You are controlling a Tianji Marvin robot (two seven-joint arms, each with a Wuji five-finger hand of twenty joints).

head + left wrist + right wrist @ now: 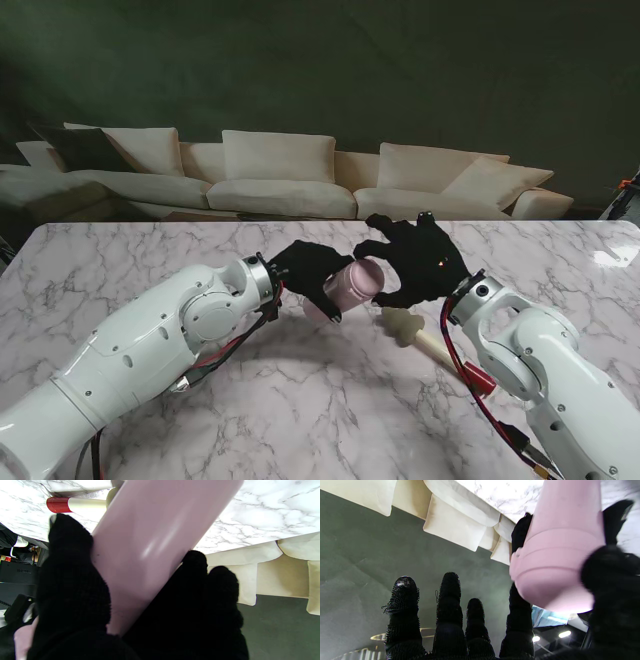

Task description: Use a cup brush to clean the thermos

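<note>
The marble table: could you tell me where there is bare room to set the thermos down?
Bare marble table lies nearer to me between the two forearms, and along the far edge. It is crowded mid-table, where the left hand holds the thermos, beside the right hand and cup brush.

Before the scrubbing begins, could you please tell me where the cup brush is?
In the stand view, the cup brush lies on the marble table, right of centre, just nearer to me than the right hand.

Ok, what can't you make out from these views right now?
- Pink cylindrical thermos mouth: stand view, perhaps the end facing the black-gloved right hand; lid on or off unclear.
- Cream sponge-headed cup brush: head partly hidden behind the thermos in the left wrist view.
- Right hand's grip: right wrist view blurred at the thumb.
- Left hand palm contact: hidden by its own fingers.
</note>
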